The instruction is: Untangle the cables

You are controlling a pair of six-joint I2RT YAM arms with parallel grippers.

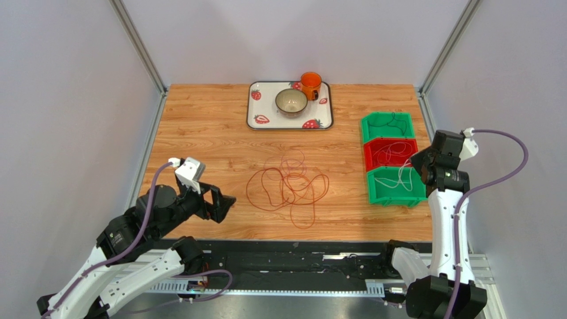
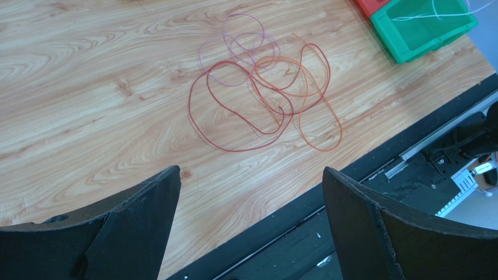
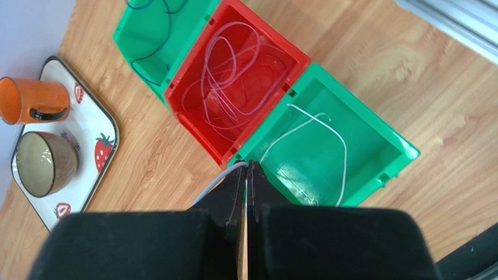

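A tangle of thin red, orange and pale pink cables (image 1: 289, 187) lies in loose loops on the wooden table, mid front; it also shows in the left wrist view (image 2: 266, 96). My left gripper (image 1: 223, 203) is open and empty, high over the table's front left, short of the tangle (image 2: 251, 175). My right gripper (image 1: 418, 162) hovers over the bins, shut (image 3: 246, 166) on a thin white cable (image 3: 342, 146) that trails into the near green bin (image 3: 380, 175). A pale cable (image 3: 234, 76) lies in the red bin (image 3: 196, 122). A dark cable (image 3: 151, 57) lies in the far green bin (image 3: 130, 35).
Three bins stand in a row at the right edge: green (image 1: 368, 123), red (image 1: 367, 154), green (image 1: 373, 193). A strawberry tray (image 1: 253, 106) at the back holds a bowl (image 1: 291, 102) and an orange mug (image 1: 310, 84). A black rail runs along the front edge (image 2: 350, 175).
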